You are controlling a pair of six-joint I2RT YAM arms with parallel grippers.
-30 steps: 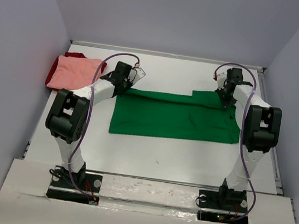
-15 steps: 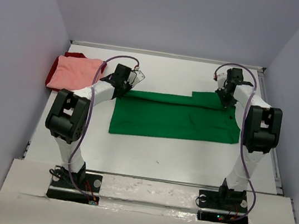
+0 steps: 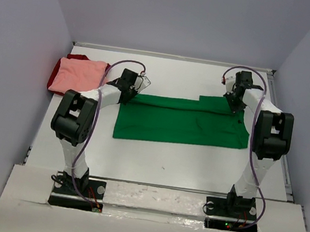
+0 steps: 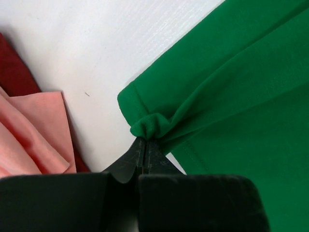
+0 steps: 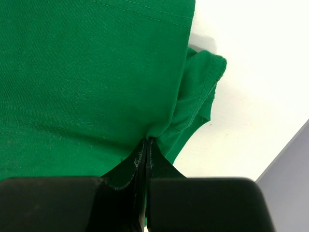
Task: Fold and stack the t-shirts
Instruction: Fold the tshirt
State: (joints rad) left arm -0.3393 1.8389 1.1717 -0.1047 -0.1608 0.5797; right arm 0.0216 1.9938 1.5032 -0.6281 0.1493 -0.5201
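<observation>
From above, the green t-shirt (image 3: 183,121) lies spread across the middle of the desk (image 3: 166,158). The pink t-shirt (image 3: 78,75) lies on the dark red t-shirt (image 3: 77,56) at the far left. In the left wrist view, the left pincer (image 4: 145,141) is closed on a bunched green corner. In the right wrist view, the right pincer (image 5: 147,142) is closed on the green shirt's edge.

Light soft & even, from overhead; no glare. Top view sharp, shadows faint. Wrist cams: left gripper (image 4: 145,141) & right gripper (image 5: 147,141) bodies dark, blurred at near edge; green t-shirt (image 5: 87,72) just ahead of tips sharp, stitching readable. Table (image 4: 96,43) beyond left tips v. bright, nearly washed out; soft shadow under cloth edge.
</observation>
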